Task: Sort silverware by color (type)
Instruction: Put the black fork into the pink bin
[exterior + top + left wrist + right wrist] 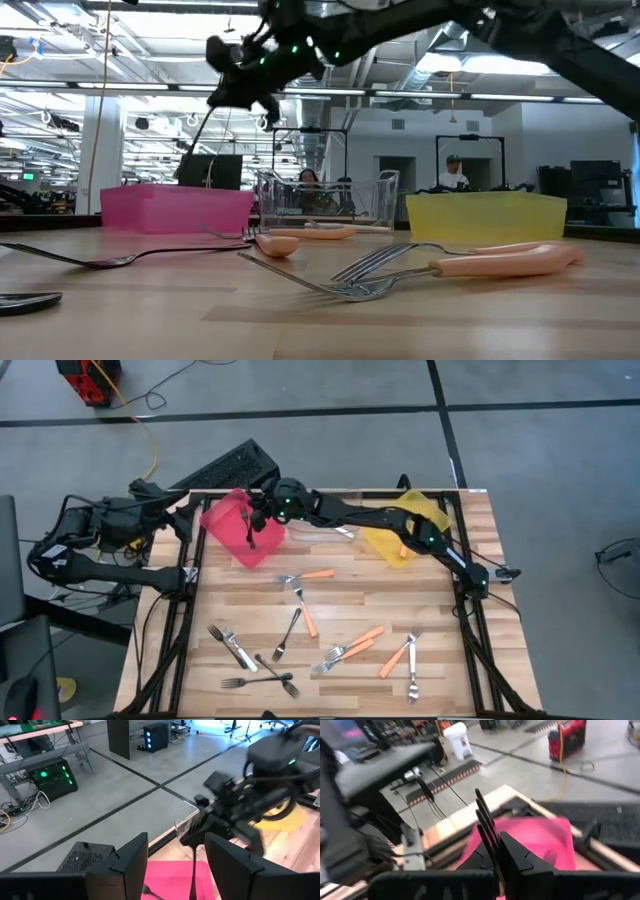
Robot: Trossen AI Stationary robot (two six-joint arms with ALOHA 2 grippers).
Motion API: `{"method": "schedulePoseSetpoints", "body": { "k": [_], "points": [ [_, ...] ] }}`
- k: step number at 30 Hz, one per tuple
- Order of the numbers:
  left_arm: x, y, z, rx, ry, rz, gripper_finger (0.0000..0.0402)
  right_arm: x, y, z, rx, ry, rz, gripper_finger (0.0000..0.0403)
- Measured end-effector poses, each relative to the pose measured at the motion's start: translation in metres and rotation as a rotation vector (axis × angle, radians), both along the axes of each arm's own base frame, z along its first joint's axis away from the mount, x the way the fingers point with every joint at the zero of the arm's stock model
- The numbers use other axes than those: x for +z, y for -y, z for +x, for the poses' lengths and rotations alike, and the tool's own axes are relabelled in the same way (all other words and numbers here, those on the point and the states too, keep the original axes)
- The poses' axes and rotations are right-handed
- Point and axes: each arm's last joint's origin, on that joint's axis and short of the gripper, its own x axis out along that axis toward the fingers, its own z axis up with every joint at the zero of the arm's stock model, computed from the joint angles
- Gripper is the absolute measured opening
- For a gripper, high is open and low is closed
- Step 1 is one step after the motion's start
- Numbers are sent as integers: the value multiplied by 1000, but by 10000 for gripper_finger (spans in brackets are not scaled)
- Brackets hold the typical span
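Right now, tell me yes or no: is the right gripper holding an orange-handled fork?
No: the right gripper holds a dark metal fork above the red square bin.

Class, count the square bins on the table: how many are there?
3: a pink bin at the back left, a clear bin in the middle, a yellow bin at the back right. None seems hidden.
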Motion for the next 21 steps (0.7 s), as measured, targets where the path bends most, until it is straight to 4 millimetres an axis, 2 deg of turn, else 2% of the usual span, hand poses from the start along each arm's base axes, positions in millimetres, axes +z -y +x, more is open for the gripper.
{"method": "schedulePoseSetpoints", "body": {
  "k": [4, 8, 13, 21],
  "points": [
    [-1, 0, -2, 0, -16, -1, 182, -29, 7, 7, -5, -33, 75, 23],
    [-2, 0, -3, 6, -25, 1, 182, -48, 10, 11, 33, -57, 115, 23],
    [-2, -1, -4, 51, -24, 22, 182, -53, 16, 9, 80, -87, 147, 23],
    [-1, -1, -4, 93, 3, 18, 182, -56, 46, -4, 87, -123, 179, 25]
  ]
}}
